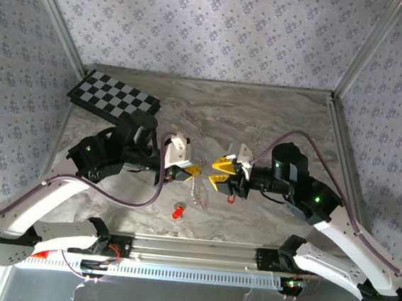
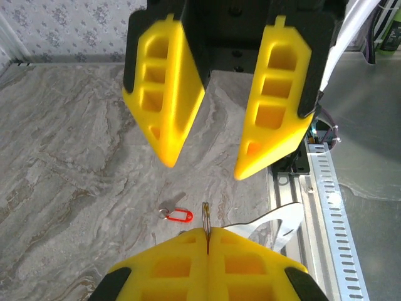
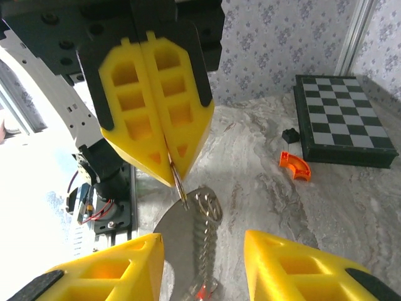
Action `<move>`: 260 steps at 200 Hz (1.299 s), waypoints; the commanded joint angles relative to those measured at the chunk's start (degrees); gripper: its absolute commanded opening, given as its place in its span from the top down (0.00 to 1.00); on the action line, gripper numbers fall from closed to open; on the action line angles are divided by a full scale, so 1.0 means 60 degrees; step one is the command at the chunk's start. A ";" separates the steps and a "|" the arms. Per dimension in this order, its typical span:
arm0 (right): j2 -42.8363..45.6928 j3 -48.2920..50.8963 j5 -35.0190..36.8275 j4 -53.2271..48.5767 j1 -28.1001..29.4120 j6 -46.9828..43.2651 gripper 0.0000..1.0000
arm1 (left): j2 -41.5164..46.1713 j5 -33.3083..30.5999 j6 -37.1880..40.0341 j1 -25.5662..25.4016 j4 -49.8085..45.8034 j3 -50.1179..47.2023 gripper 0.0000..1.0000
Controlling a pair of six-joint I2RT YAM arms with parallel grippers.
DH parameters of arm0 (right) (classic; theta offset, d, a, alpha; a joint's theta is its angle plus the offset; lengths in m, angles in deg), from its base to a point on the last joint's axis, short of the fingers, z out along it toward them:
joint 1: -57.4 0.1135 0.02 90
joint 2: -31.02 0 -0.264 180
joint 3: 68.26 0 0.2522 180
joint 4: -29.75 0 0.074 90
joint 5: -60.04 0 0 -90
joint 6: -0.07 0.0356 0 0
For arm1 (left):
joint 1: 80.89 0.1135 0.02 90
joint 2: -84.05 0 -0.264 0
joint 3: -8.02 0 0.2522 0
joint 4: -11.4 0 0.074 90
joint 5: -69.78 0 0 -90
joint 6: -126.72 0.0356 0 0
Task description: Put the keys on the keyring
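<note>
Right wrist view: left gripper (image 3: 170,177) pinched the keyring (image 3: 207,203) edgewise, right gripper (image 3: 202,241) stood apart; contact could dislodge it.

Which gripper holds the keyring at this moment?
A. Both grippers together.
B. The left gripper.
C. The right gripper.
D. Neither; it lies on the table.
B: the left gripper is shut on the top of the keyring, which hangs down below its tips, while the right gripper stands open and does not pinch it.
</note>
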 commanded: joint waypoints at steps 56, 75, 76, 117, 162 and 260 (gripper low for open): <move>-0.0431 -0.0471 -0.0251 0.0125 0.0169 -0.0374 0.63 | -0.0282 0.0091 0.0402 -0.0177 -0.0284 0.0477 1.00; -0.0527 -0.0477 -0.0312 0.0112 0.0196 -0.0405 0.67 | -0.0320 0.0106 0.0376 -0.0197 -0.0220 0.0446 1.00; -0.0531 -0.0484 -0.0312 0.0112 0.0189 -0.0406 0.68 | -0.0320 0.0113 0.0376 -0.0195 -0.0212 0.0446 1.00; -0.0605 -0.0429 -0.0313 0.0113 0.0238 -0.0437 0.76 | -0.0419 0.0158 0.0376 -0.0237 -0.0229 0.0417 1.00; -0.0674 -0.0403 -0.0327 0.0153 0.0328 -0.0451 0.84 | -0.0450 0.0142 0.0376 -0.0255 -0.0182 0.0402 1.00; -0.0178 0.0053 0.0028 0.1075 0.0345 -0.0064 1.00 | 0.0409 0.0070 -0.0903 -0.0226 0.1963 -0.0956 0.78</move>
